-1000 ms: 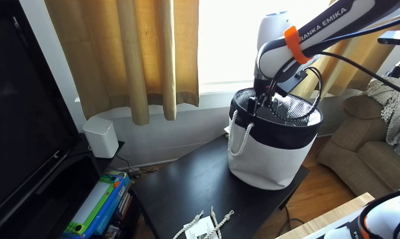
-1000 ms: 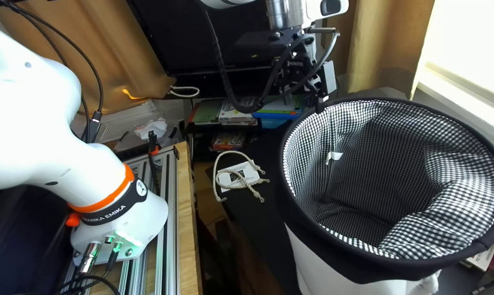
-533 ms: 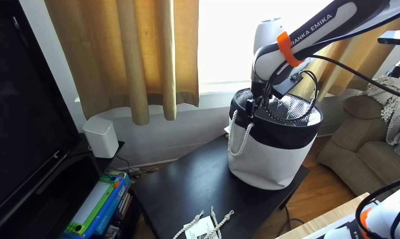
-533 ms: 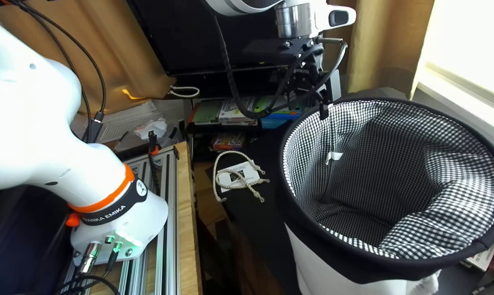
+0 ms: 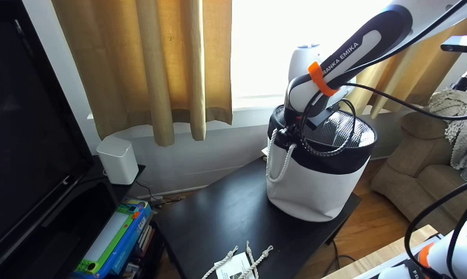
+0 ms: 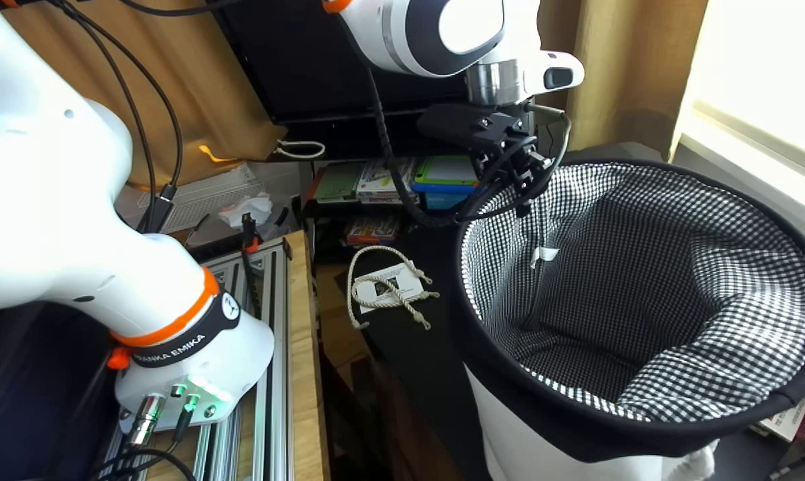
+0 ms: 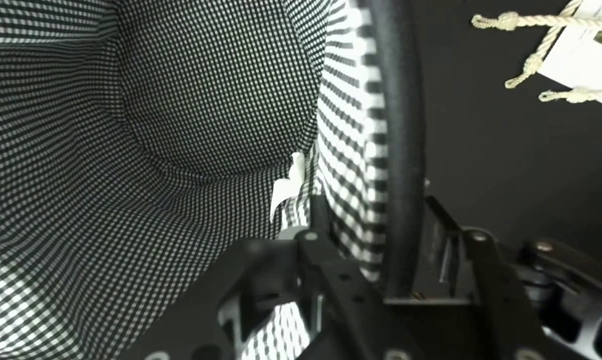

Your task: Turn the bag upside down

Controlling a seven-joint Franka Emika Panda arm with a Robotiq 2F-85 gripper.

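Bag (image 5: 314,190): mouth up on the black table (image 5: 225,209), not yet inverted.
Gripper (image 7: 375,202): fingers apart astride the bag's rim (image 7: 405,125), one inside, one outside; contact unclear.
Lining (image 7: 221,90): could bunch if the bite takes cloth without the rim.
Wall (image 6: 509,441): looks soft; a one-point lift may fold it, tipping the bag instead.
Cable (image 5: 328,154): close to the bag's rim, might snag during the turn.

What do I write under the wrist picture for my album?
The gripper straddles the rim of the bag: one finger inside, one out.
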